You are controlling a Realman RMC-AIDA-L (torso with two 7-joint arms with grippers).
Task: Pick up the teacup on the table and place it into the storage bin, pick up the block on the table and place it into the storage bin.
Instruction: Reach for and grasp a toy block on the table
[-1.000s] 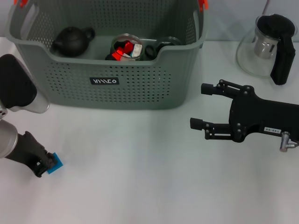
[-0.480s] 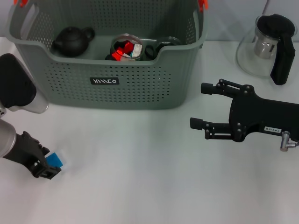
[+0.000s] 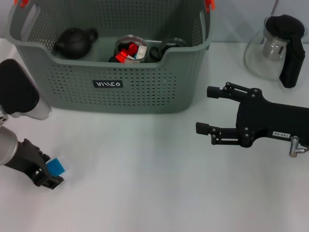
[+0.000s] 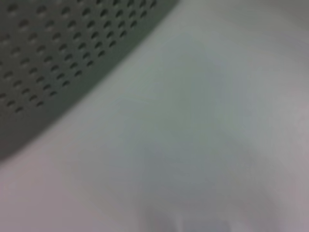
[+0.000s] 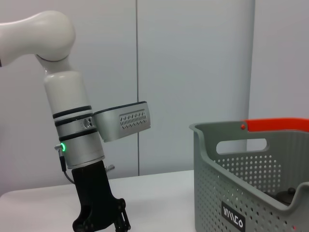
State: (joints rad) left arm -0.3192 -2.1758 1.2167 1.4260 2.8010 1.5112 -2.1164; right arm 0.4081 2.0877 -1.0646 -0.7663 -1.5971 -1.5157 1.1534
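block (image 3: 56, 167) | left gripper (image 3: 49, 174) low on table, fingers around it, clamped or not unclear | right gripper (image 3: 206, 110) hovering, jaws wide

blue block (image 3: 56, 166), grey-green perforated storage bin (image 3: 145, 92)

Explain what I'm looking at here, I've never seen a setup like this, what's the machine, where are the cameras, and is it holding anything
This is a two-armed robot working at a white table. One picture looks down from its head; the other two come from cameras on its wrists.

In the head view, the left gripper is low on the table with a small blue block between its fingers; whether it has actually clamped it can't be told. The right gripper hovers open and empty.

The grey-green storage bin at the back holds a dark teapot and a cup. A glass pot stands off to the right.

The left wrist view shows just the bin's wall and table. The right wrist view looks across at the left arm and bin.
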